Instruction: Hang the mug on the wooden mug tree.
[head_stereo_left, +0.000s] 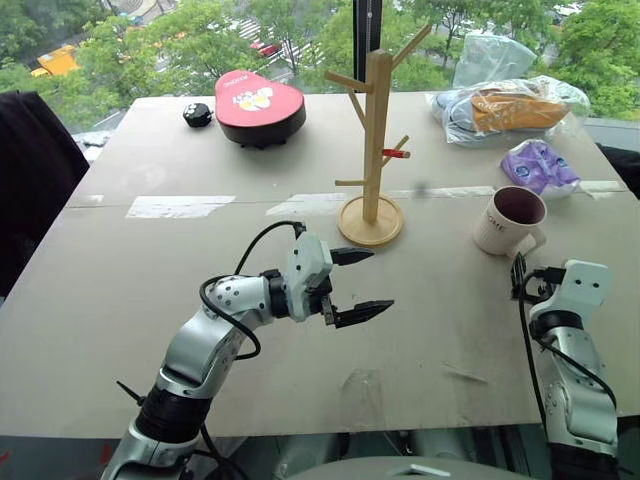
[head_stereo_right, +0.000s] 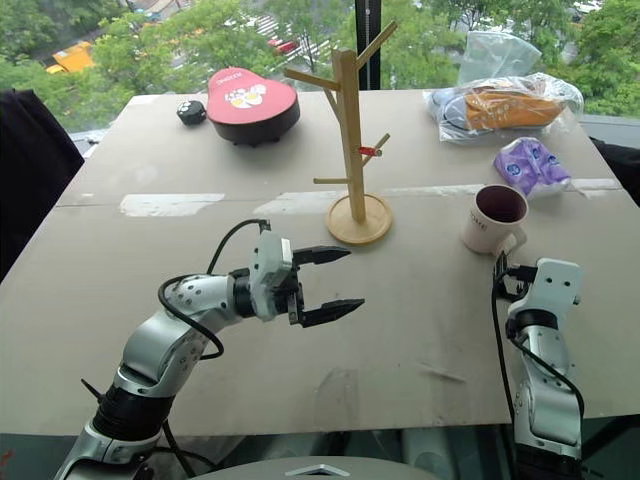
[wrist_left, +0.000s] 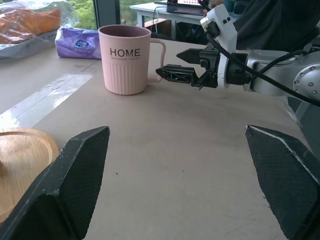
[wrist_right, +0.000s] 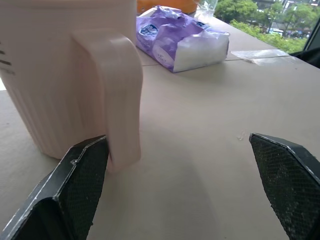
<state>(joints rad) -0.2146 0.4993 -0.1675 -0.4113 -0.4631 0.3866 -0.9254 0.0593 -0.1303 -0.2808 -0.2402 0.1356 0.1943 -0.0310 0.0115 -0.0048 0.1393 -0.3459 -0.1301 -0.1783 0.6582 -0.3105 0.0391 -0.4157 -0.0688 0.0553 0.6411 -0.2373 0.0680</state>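
Upright on the tabletop (head_stereo_left: 150, 290): the mug (head_stereo_left: 508, 221), just ahead of the right gripper (wrist_left: 176, 64), handle turned toward it, "HOME" lettered on the side. Right jaws spread wide and empty, level, with the mug's handle close in front, just beside one finger (wrist_right: 75, 192), contact not clear. Left gripper (head_stereo_left: 357, 285) hanging above the tabletop, jaws wide apart, nothing between them, aimed across toward the mug and the right gripper. Beyond the left jaws, near them: the wooden mug tree (head_stereo_left: 373, 150), upright on its round base, pegs bare, one tipped red. Farther past the right jaws: a purple packet (head_stereo_left: 540, 165) and a clear bag of orange goods (head_stereo_left: 505, 110). Far beyond the left jaws: a red-lidded black case (head_stereo_left: 258, 108)
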